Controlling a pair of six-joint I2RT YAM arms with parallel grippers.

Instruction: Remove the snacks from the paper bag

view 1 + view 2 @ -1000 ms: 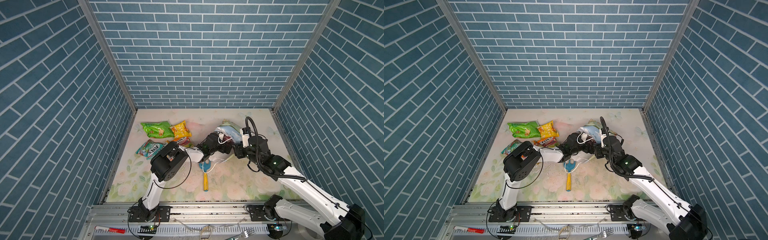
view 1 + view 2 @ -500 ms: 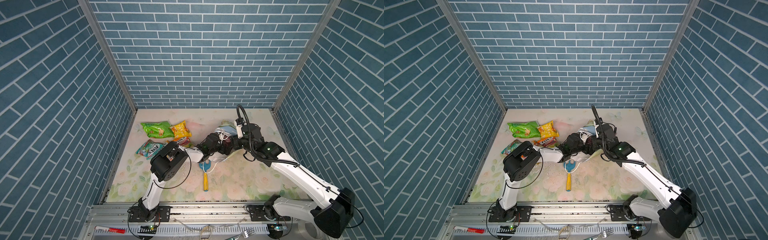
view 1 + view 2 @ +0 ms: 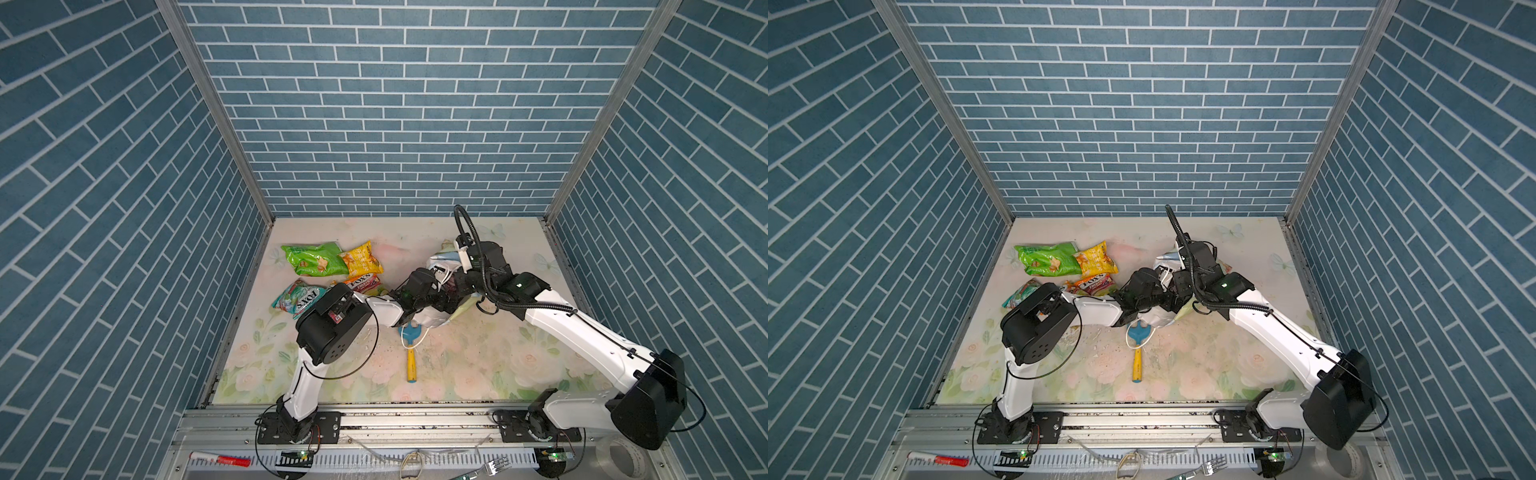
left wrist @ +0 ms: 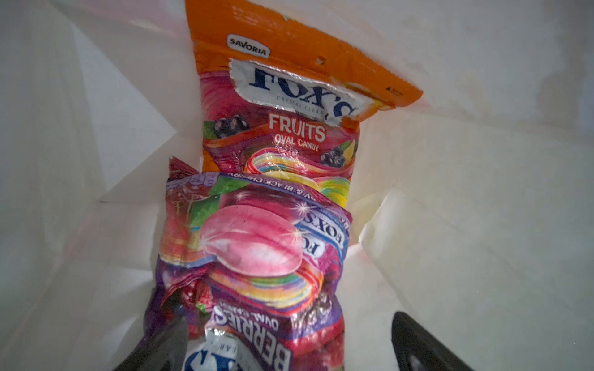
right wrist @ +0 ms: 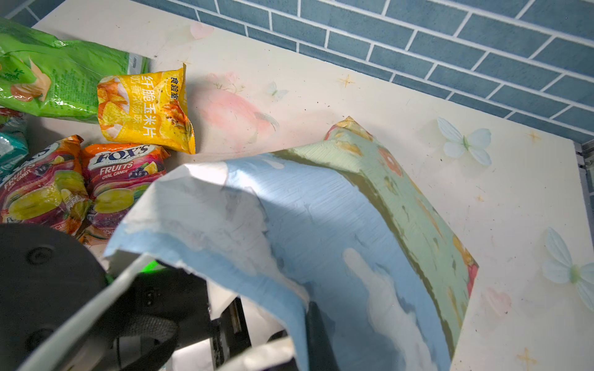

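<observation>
The paper bag (image 5: 321,225) lies on its side right of the table's middle, also visible in both top views (image 3: 442,262) (image 3: 1165,262). My right gripper (image 5: 302,331) is shut on the bag's upper wall at its mouth. My left gripper (image 4: 289,340) is open inside the white-lined bag, hidden from the top views. A purple berries packet (image 4: 257,257) lies between its fingers, and an orange-red fruit packet (image 4: 279,106) lies deeper in. Outside, at the left, lie other snacks: green (image 3: 313,259), yellow (image 3: 360,259), orange-red (image 3: 361,284) and teal (image 3: 299,297).
A toy rake (image 3: 410,345) with a blue head and yellow handle lies in front of the bag, with a white cord handle looped over its head. Blue brick walls close in the table on three sides. Both arms meet near the bag's mouth.
My right gripper has come in over the bag's mouth from the right and shut on its upper wall. The left arm has stayed inside the bag, jaws still wide.
</observation>
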